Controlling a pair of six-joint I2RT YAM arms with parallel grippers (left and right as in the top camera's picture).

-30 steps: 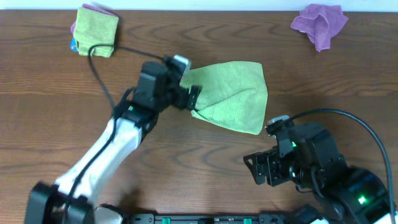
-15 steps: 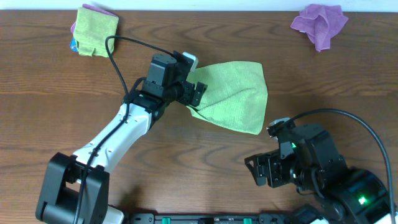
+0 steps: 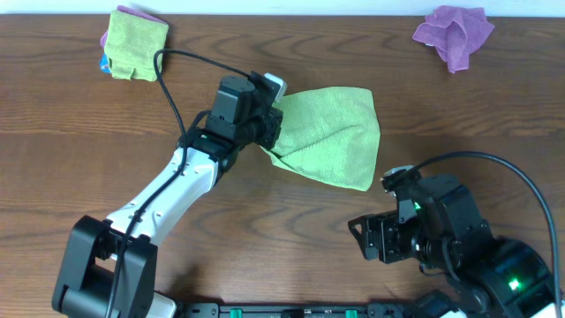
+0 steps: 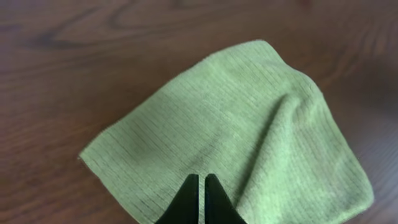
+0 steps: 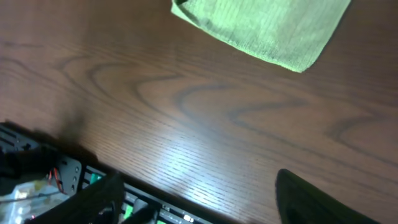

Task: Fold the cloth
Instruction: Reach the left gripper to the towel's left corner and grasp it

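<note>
The green cloth point(image 3: 331, 132) lies folded over on the wooden table, wide at its right end and narrowing to the left. My left gripper point(image 3: 274, 137) sits at that narrow left end. In the left wrist view its two dark fingertips are pressed together, and the left gripper point(image 4: 201, 180) is empty above the cloth point(image 4: 249, 124). My right gripper point(image 3: 375, 243) hovers near the table's front edge, below and to the right of the cloth, apart from it. In the right wrist view the right gripper point(image 5: 205, 205) is open and empty, with the cloth point(image 5: 267, 28) far ahead.
A second green cloth point(image 3: 137, 42), folded square, rests at the back left on top of something pink and blue. A crumpled purple cloth point(image 3: 455, 31) lies at the back right. A dark rail with green lights point(image 5: 37, 180) runs along the table's front edge.
My left arm moved right over the cloth's narrow end and its jaws went from wide open to shut. The right gripper narrowed slightly and barely moved.
</note>
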